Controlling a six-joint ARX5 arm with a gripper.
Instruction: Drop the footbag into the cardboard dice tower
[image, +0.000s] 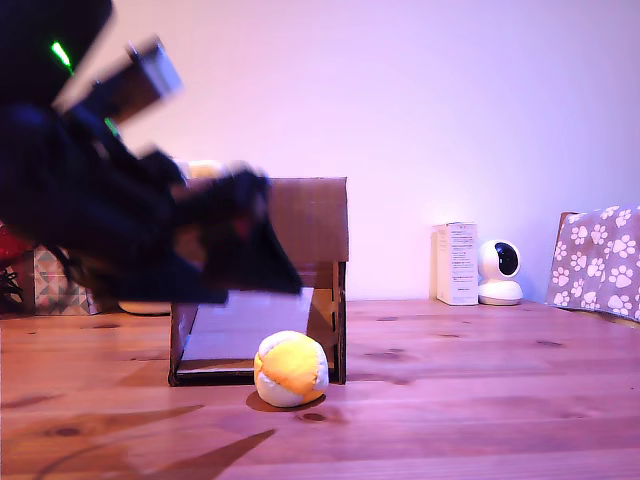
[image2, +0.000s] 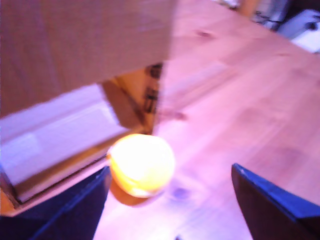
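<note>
Footbag first: the small soft stitched yellow-orange and white fabric ball (image: 291, 368) is sitting on the pinkish-lit wooden plank surface (image: 480, 400), right at the front of the brown corrugated cardboard dice tower (image: 300, 262), touching or just about touching its lower front edge at roughly 5 o'clock from the opening. Makes sense that it sits there, since the pale sloped ramp (image: 245, 335) inside points out through that opening. So my guess is it needs picking up for a drop into the top.

The dark pincer (image2: 167, 200) is spread wide and holding nothing. In the wrist view the two dark fingers (image2: 270, 205) straddle the ball with a gap on both sides, ball sitting toward one finger rather than centred. From the exterior view the arm is blurred, hanging above and at about 10 o'clock of the ball, so looks like an approach for a grab, not contact.

White box (image: 456, 263) and little white camera (image: 498, 272) are well apart at 3 o'clock, no issue.
</note>
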